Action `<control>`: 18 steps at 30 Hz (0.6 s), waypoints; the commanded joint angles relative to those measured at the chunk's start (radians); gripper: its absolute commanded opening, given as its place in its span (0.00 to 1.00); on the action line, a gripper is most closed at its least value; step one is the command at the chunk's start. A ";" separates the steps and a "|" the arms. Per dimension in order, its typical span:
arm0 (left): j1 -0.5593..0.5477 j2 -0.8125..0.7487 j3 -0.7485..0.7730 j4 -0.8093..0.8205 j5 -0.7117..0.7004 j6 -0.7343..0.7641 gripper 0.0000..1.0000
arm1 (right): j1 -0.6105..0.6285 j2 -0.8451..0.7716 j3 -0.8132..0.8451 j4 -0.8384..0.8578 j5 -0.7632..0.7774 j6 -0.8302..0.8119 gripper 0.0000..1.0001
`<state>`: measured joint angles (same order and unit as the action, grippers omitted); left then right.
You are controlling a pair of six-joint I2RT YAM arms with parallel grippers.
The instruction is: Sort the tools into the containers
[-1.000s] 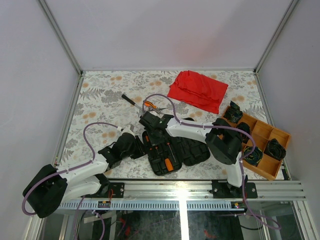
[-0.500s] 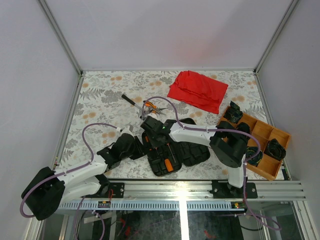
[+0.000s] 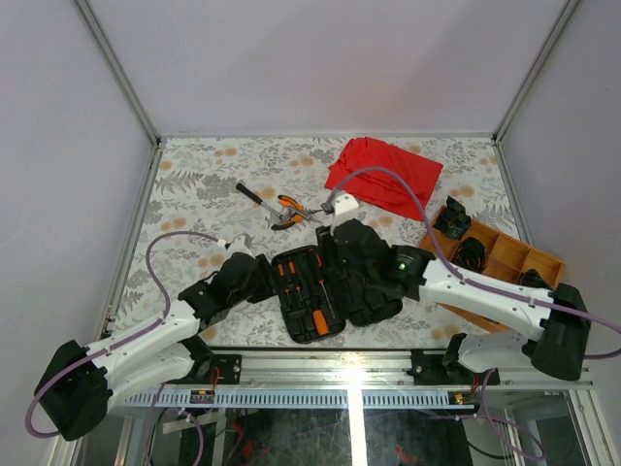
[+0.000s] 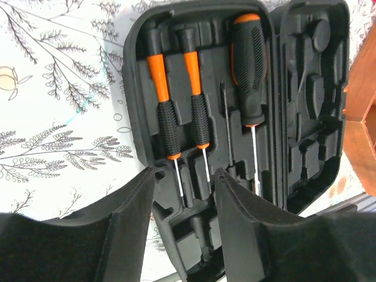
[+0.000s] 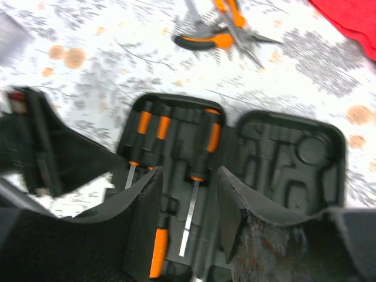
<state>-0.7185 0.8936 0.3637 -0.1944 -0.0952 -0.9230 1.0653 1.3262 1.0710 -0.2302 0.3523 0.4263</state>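
Black plastic case (image 3: 380, 299) lies open flat on the flowered table (image 3: 194, 184), just ahead of the arm bases. Its left half carries two slim screwdrivers (image 4: 163, 111) side by side in their slots, orange and black handles at the far end. A thick driver (image 4: 249, 64) sits in the next slot, toward the hinge. Lower in that half I can make out another orange handle, but not what it belongs to. The right half shows only moulded recesses.

The pliers (image 3: 288, 209) lie on the table beyond the case and apart from it. A hammer lies just to their left, its head reaching toward them; I cannot tell whether the two touch.

My left gripper (image 4: 183, 200) hangs low over the tool half. Its fingers (image 4: 126, 223) are parted with nothing between them, and the screwdriver shafts show through the gap. My right gripper (image 5: 187, 200) sits higher above the case, with both halves and the pliers in its view. Its fingers (image 5: 141, 229) are likewise spread and hold nothing.

A red cloth (image 3: 383, 175) lies at the back right. A wooden tray (image 3: 506, 254) with dark items in its compartments sits at the right edge.
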 commanded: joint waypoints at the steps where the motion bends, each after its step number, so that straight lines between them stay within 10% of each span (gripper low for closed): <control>1: 0.009 0.001 0.093 -0.087 -0.071 0.051 0.46 | -0.018 -0.100 -0.161 0.057 0.183 0.008 0.51; 18: 0.234 0.173 0.333 -0.137 0.028 0.226 0.53 | -0.024 -0.370 -0.454 -0.023 0.062 0.113 0.61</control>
<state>-0.5404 1.0302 0.6495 -0.3317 -0.1322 -0.7673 1.0462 1.0035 0.6487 -0.2581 0.4763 0.5201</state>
